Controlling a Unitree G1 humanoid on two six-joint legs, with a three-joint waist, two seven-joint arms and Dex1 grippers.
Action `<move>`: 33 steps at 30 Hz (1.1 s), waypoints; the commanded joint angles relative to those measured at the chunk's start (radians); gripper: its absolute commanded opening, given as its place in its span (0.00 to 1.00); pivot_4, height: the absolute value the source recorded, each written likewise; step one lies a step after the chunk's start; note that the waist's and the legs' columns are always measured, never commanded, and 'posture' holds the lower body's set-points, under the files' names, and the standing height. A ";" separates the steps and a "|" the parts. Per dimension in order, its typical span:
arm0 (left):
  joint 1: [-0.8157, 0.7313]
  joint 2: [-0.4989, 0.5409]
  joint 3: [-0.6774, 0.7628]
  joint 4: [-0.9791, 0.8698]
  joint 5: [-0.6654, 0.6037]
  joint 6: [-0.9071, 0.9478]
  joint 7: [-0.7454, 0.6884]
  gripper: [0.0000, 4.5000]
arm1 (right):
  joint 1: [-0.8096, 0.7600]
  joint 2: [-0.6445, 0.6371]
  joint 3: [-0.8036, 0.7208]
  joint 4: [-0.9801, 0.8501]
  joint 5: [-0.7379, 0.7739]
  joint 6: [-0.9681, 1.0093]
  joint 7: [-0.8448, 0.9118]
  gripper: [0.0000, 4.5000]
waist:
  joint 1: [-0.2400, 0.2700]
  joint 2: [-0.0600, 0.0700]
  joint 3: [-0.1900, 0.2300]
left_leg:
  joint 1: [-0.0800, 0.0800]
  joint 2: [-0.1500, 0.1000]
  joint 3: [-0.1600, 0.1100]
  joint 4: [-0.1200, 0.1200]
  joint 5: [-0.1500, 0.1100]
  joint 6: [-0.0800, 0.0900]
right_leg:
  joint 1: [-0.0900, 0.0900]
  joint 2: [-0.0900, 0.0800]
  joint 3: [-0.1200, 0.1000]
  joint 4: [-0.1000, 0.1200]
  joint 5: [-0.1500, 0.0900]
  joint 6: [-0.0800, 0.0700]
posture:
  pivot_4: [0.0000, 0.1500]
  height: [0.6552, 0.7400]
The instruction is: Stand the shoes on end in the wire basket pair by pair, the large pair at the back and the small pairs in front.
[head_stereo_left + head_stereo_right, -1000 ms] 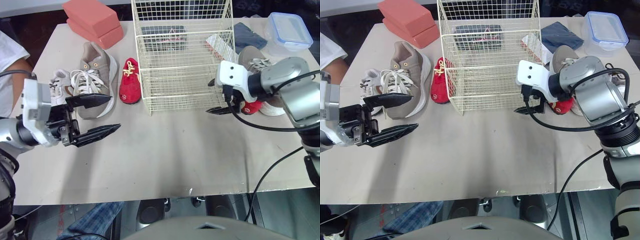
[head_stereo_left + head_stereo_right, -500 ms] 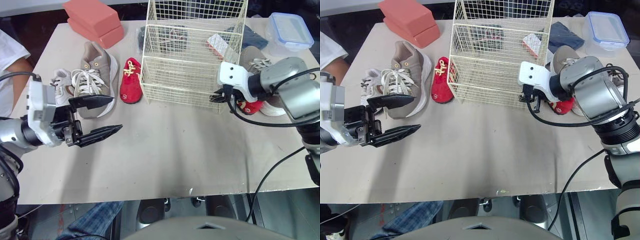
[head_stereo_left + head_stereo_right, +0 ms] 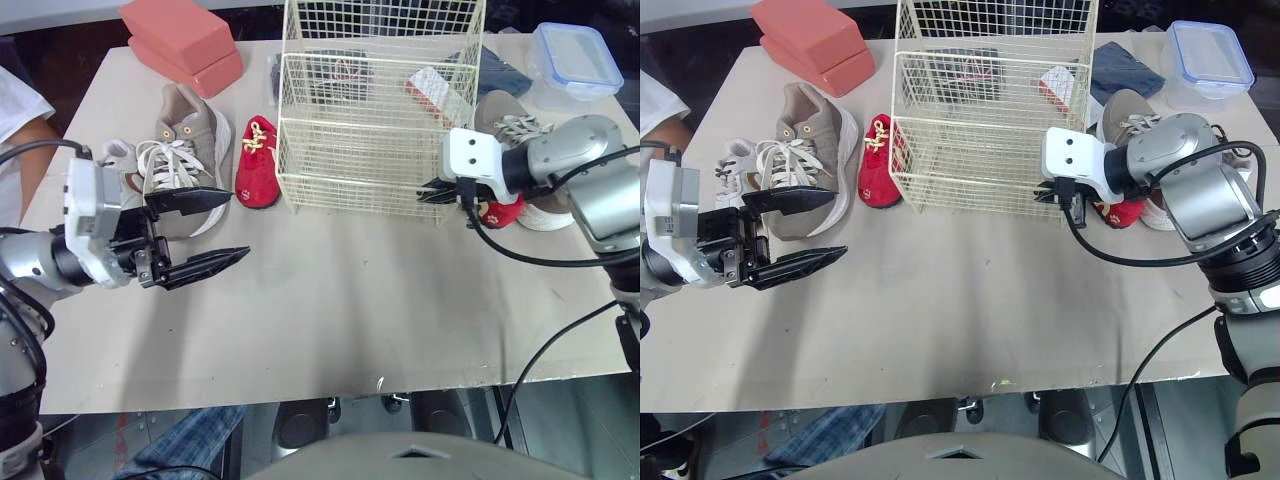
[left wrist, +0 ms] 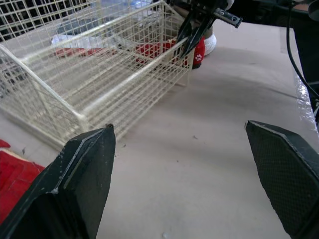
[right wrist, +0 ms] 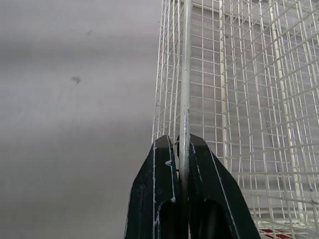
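The cream wire basket (image 3: 380, 110) stands at the back middle of the table. My right gripper (image 3: 432, 192) is shut on a wire at its front right corner, and in the right wrist view the fingers (image 5: 164, 164) pinch the level front rim of the basket (image 5: 239, 74). Left of the basket lie a large tan sneaker (image 3: 185, 150), a small white sneaker (image 3: 115, 165) and a small red shoe (image 3: 255, 160). Their mates, tan (image 3: 510, 125), red (image 3: 500, 213) and white (image 3: 545, 215), lie on the right behind my right arm. My left gripper (image 3: 238, 225) hovers open near the tan sneaker's toe, holding nothing.
Two pink blocks (image 3: 180, 40) are stacked at the back left. A clear box with a blue-rimmed lid (image 3: 570, 60) and a dark cloth (image 3: 495, 70) sit at the back right. A person's white sleeve (image 3: 20, 110) shows at the left edge.
My right gripper has closed on the basket's front right corner wire. The basket has tipped and shifted a little. My left gripper stays open and has drifted slightly right.
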 commanded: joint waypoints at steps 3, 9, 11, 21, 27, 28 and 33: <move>0.010 0.000 0.033 -0.011 -0.005 -0.017 -0.007 1.00 | -0.024 0.006 -0.026 0.068 0.018 -0.188 0.094 0.00 | 0.001 0.000 0.000 | 0.000 0.000 0.000 0.000 0.000 0.000 | 0.000 0.000 0.000 0.000 0.000 0.000 | 1.00 0.36; 0.021 0.002 0.040 -0.015 -0.008 -0.018 -0.006 1.00 | -0.045 0.019 -0.027 0.104 -0.047 -0.102 0.021 0.00 | 0.000 0.000 0.000 | 0.001 0.000 0.001 0.000 0.000 0.000 | 0.000 0.000 0.001 0.001 0.000 0.000 | 1.00 0.36; 0.021 0.002 0.039 -0.015 -0.008 -0.019 -0.005 1.00 | -0.046 0.007 -0.020 0.081 -0.065 -0.028 0.015 0.00 | 0.002 0.000 0.000 | 0.001 0.000 0.001 0.000 0.000 0.000 | 0.000 0.000 0.001 0.001 0.000 0.000 | 1.00 0.36; 0.002 0.006 0.020 0.009 0.005 -0.035 -0.018 1.00 | 0.001 -0.014 -0.017 -0.181 -0.047 0.284 -0.017 0.00 | 0.006 0.000 0.000 | 0.000 0.000 0.000 0.000 0.000 0.000 | 0.000 -0.001 0.001 0.001 0.002 -0.003 | 1.00 0.36; -0.001 0.003 0.016 0.011 0.010 -0.039 -0.021 1.00 | 0.008 -0.026 -0.011 -0.196 -0.055 0.323 -0.035 0.00 | 0.008 0.000 0.000 | 0.000 0.000 0.000 0.000 0.000 0.000 | 0.000 -0.001 0.000 0.001 0.000 -0.001 | 1.00 0.36; -0.002 0.002 0.015 0.011 0.011 -0.040 -0.021 1.00 | 0.006 -0.024 -0.010 -0.191 -0.057 0.321 -0.040 0.00 | 0.009 0.000 0.000 | 0.000 0.000 0.000 0.000 0.000 0.000 | 0.000 -0.001 0.000 0.001 0.000 -0.001 | 1.00 0.36; -0.004 -0.002 0.013 0.015 0.015 -0.043 -0.025 1.00 | 0.004 -0.011 -0.014 -0.174 -0.054 0.250 -0.044 0.00 | 0.007 -0.001 0.000 | 0.000 0.000 0.000 0.000 0.000 0.000 | 0.000 -0.001 0.000 0.001 0.000 0.000 | 1.00 0.36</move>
